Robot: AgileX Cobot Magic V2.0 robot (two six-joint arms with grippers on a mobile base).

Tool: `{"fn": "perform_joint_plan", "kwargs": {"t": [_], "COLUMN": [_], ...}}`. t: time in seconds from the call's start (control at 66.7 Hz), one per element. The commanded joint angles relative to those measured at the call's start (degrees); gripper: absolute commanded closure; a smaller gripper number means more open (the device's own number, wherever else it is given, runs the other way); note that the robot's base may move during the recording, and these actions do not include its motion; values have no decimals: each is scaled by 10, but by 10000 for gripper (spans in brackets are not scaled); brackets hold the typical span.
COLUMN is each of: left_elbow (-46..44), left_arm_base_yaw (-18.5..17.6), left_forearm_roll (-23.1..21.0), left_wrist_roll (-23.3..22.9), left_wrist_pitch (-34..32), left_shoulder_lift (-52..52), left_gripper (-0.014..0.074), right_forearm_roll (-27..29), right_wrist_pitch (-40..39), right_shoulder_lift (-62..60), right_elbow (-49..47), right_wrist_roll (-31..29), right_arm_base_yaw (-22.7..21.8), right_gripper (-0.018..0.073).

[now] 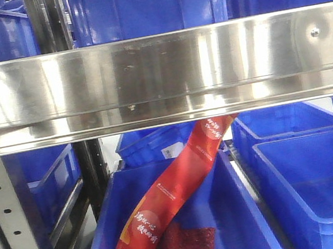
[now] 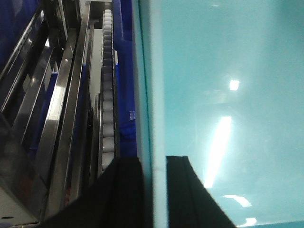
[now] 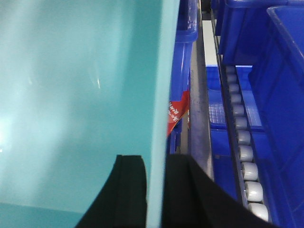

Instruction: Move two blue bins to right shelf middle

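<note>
Left tool (image 2: 153,190) clamped on pale bin (image 2: 228,95) wall, right tool (image 3: 154,190) likewise, bin mostly cropped

Left gripper (image 2: 152,190): two flat black fingers (image 2: 124,194), matte, widening towards the base, are seen. Right gripper (image 3: 154,190): two like black fingers (image 3: 126,192) with faintly ribbed inner edges are seen.

Steel shelving (image 1: 159,78) packed with dark-blue crates (image 1: 320,182)
</note>
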Motion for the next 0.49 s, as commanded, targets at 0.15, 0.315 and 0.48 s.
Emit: {"fn": "perform_joint_plan", "kwargs": {"t": [0.15, 0.315, 0.48], "left_elbow": [-9, 29, 94], "left_arm_base_yaw": [-3, -3, -3], "left_forearm_roll": [-30, -28, -24], "left_wrist_roll": [0, 0, -11], "left_wrist_pitch": [-85, -96, -158], "left_shoulder_lift": [-6, -7, -7], "left_gripper": [707, 707, 707], "right_forearm_roll": [32, -14, -26], "right_wrist_pitch": [-43, -68, -140], "right_shoulder_lift": [-10, -10, -10], "right_elbow": [-6, 40, 88], "right_wrist_roll": [-6, 42, 59], "right_arm_base_yaw": [5, 5, 5], "right_gripper": [726, 719, 719]}}
